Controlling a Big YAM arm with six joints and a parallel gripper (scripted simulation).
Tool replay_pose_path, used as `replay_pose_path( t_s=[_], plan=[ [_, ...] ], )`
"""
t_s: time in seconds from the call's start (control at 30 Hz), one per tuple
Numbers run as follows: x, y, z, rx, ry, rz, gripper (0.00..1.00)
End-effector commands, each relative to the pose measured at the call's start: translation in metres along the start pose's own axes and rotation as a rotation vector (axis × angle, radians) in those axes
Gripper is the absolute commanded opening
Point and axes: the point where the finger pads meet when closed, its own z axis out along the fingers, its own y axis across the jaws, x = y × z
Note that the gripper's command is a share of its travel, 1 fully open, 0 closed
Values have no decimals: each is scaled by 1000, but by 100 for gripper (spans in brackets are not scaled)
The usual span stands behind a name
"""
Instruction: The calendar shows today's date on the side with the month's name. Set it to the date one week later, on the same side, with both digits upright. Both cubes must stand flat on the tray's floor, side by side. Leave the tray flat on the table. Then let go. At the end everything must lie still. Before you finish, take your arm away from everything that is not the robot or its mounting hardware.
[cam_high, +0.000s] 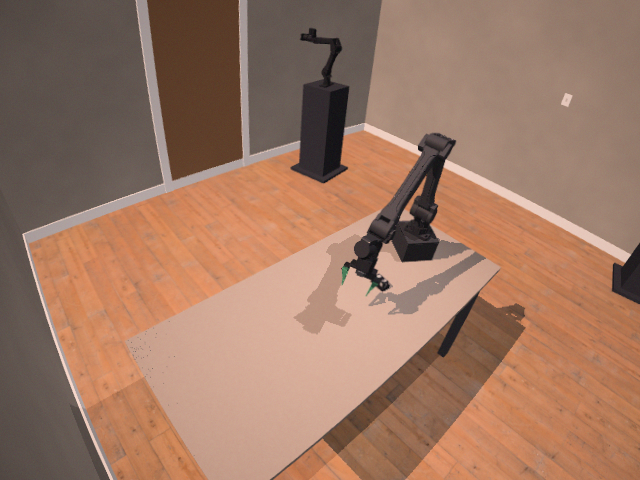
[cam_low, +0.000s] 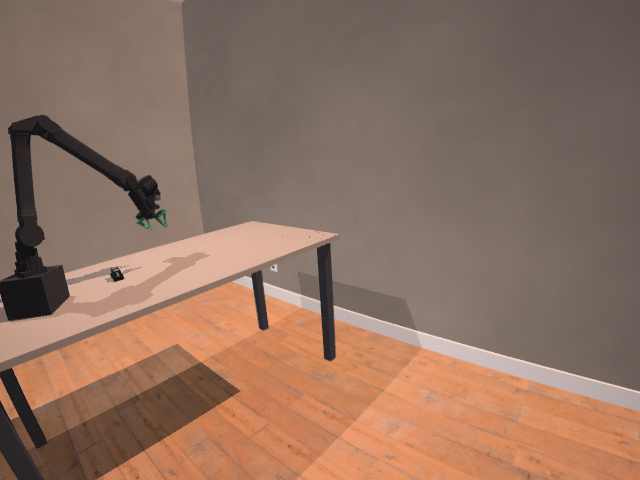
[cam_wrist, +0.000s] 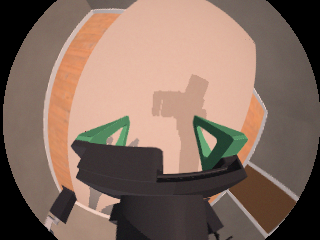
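Note:
The calendar (cam_high: 382, 283) (cam_low: 116, 274) shows only as a small dark object on the table (cam_high: 248, 361) (cam_low: 232, 248), in front of the arm's base. It is too small to make out its tray, cubes or digits. My gripper (cam_high: 355, 286) (cam_low: 155, 225) (cam_wrist: 161, 119), with green fingers, is open and empty. It hangs well above the table, higher than the calendar and a little further out from the base. The wrist view looks down the bare table top, with the gripper's shadow on it. A small dark block (cam_wrist: 62, 207) at its lower left edge is a pedestal beyond the table.
The arm's black base (cam_high: 415, 242) (cam_low: 32, 291) stands at one end of the long table. A second arm on a black pedestal (cam_high: 321, 129) stands on the floor near the door, far from the table. Another dark pedestal (cam_high: 628, 276) is at the right edge.

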Motion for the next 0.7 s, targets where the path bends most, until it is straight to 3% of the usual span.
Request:
replay_pose_path(
  t_s=[0.0, 0.07, 0.13, 0.23, 0.3, 0.33, 0.47, 0.6, 0.63, 0.67],
  plan=[
    [30, -1, -43, -9, 56, 178, 100],
    [59, 5, -55, -18, 119, 243, 100],
    [59, 5, -55, -18, 119, 243, 100],
    [115, 17, -77, -26, 240, 366, 100],
    [140, 24, -88, -26, 295, 422, 100],
    [141, 24, -88, -26, 297, 424, 100],
    [193, 40, -111, -21, 413, 538, 100],
    [205, 47, -116, -20, 443, 556, 100],
    [188, 43, -119, -19, 412, 548, 100],
    [188, 43, -119, -19, 412, 548, 100]
  ],
)
